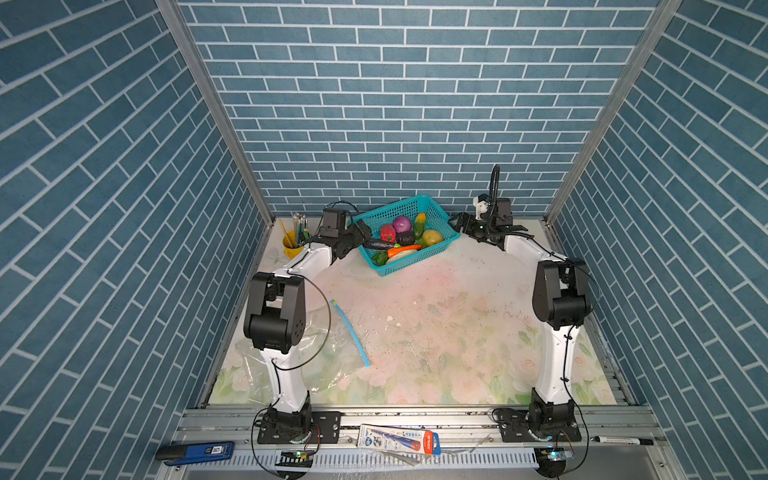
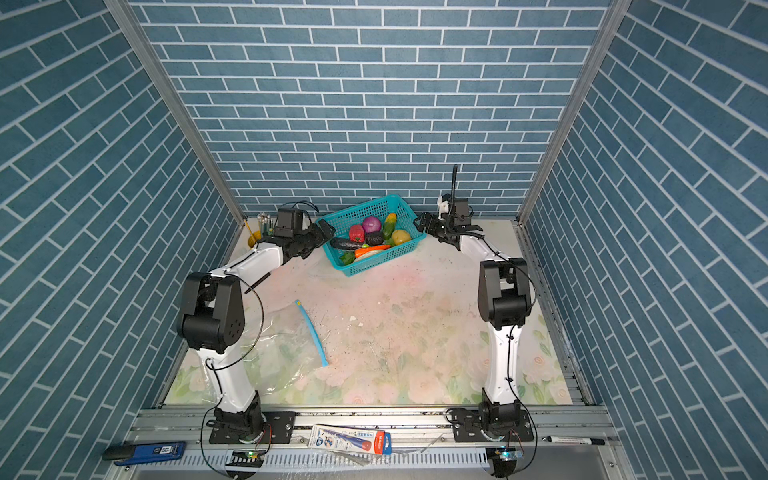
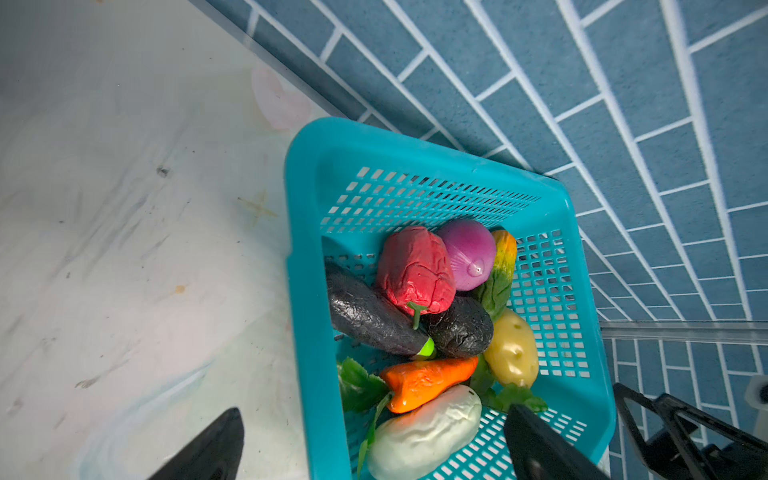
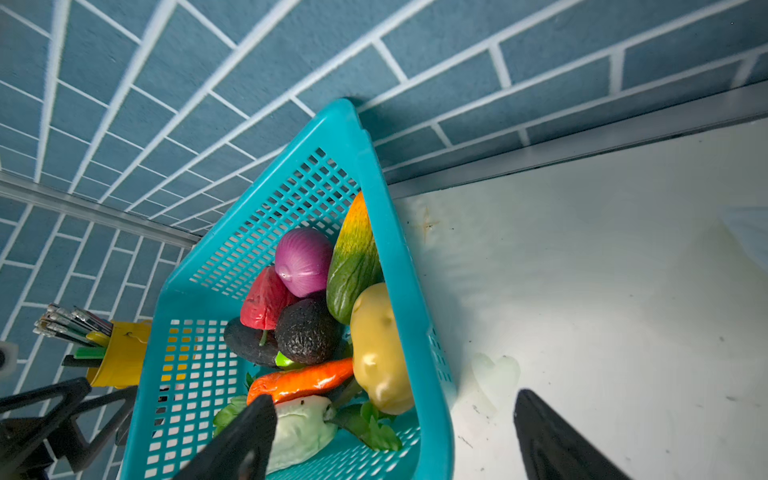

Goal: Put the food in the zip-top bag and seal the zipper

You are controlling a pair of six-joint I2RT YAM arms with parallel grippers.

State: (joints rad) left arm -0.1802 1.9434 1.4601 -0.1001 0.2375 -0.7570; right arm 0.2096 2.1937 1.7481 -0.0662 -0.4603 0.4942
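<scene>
Since the small toy vegetables (image 3: 415, 270) all sit in the teal perforated plastic basket (image 3: 307, 249), left claw (image 3: 374, 411) and right claw (image 4: 395, 395) each gape wide astride its rim, guessing to grab it.

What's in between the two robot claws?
The teal basket holding the toy vegetables sits between the left gripper and the right gripper, as both top views show.
</scene>
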